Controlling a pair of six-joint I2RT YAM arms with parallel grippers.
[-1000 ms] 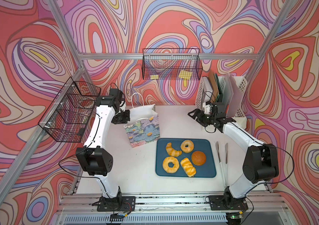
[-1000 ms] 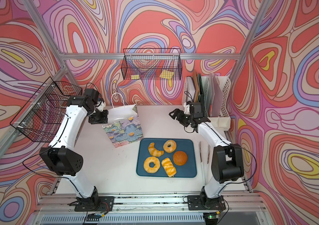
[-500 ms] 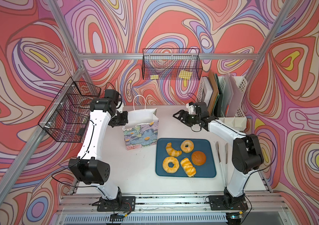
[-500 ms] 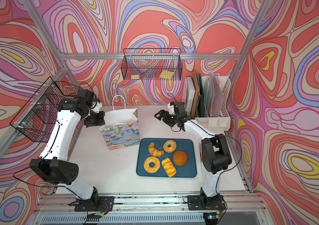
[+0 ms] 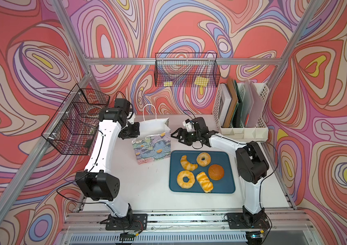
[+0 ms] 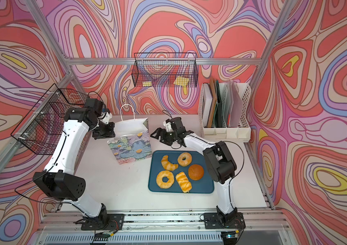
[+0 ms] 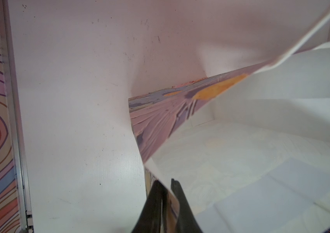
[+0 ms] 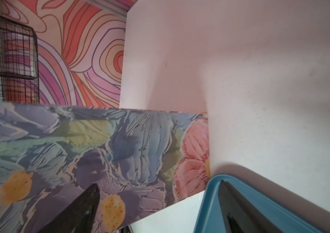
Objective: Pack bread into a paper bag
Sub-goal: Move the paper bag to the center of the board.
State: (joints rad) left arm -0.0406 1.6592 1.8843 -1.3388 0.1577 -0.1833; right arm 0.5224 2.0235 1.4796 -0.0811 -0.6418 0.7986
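The paper bag (image 5: 152,146) (image 6: 131,148) stands upright on the table left of the tray, mouth open and white inside (image 7: 240,161). My left gripper (image 5: 136,130) (image 6: 109,131) (image 7: 166,188) is shut on the bag's left rim, the paper pinched between its fingers. My right gripper (image 5: 175,135) (image 6: 155,135) (image 8: 158,185) is open just right of the bag's flowered side (image 8: 99,145), touching nothing. The bread lies on the blue tray (image 5: 227,186): a croissant (image 5: 187,163), two ring doughnuts (image 5: 203,159) (image 5: 186,179), a twisted roll (image 5: 204,185) and a brown bun (image 5: 216,172).
A white file rack (image 5: 242,110) with folders stands at the back right. One wire basket (image 5: 187,72) hangs on the back wall and another (image 5: 75,121) on the left wall beside my left arm. The tray's corner (image 8: 210,201) lies under my right gripper.
The bag has gone from leaning to upright and shifted forward with my left gripper on its rim. My right gripper has swung left from the file rack to the bag's right side.
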